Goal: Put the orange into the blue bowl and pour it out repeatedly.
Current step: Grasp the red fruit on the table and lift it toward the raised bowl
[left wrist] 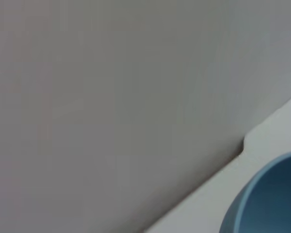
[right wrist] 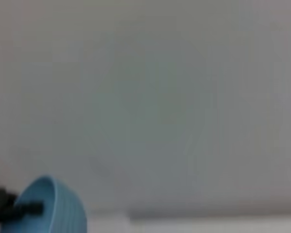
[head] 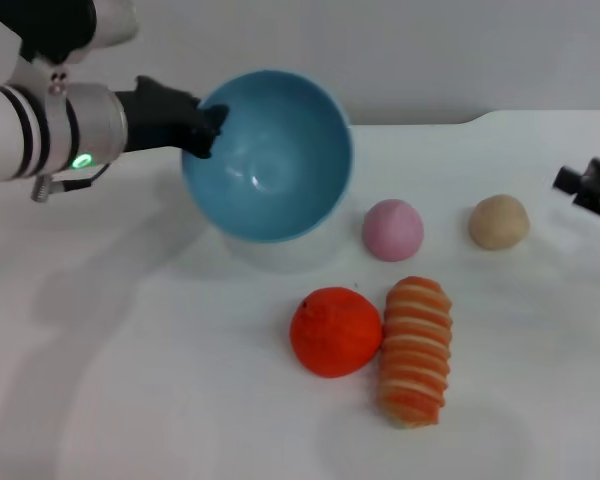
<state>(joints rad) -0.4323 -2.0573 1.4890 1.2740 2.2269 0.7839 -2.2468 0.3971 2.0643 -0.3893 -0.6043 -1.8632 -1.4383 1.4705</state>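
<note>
The blue bowl (head: 268,155) is lifted off the table and tipped on its side, its empty inside facing me. My left gripper (head: 204,128) is shut on the bowl's left rim. The orange (head: 335,331) lies on the white table in front of the bowl, touching a striped roll. A slice of the bowl (left wrist: 266,199) shows in the left wrist view, and the right wrist view catches the bowl (right wrist: 48,206) far off with the left gripper's fingers (right wrist: 24,208) on its rim. My right gripper (head: 592,186) is moving at the right edge.
An orange-and-cream striped roll (head: 416,350) lies right of the orange. A pink ball (head: 393,229) and a beige ball (head: 499,221) sit behind it. The white table (head: 160,380) ends at a grey wall at the back.
</note>
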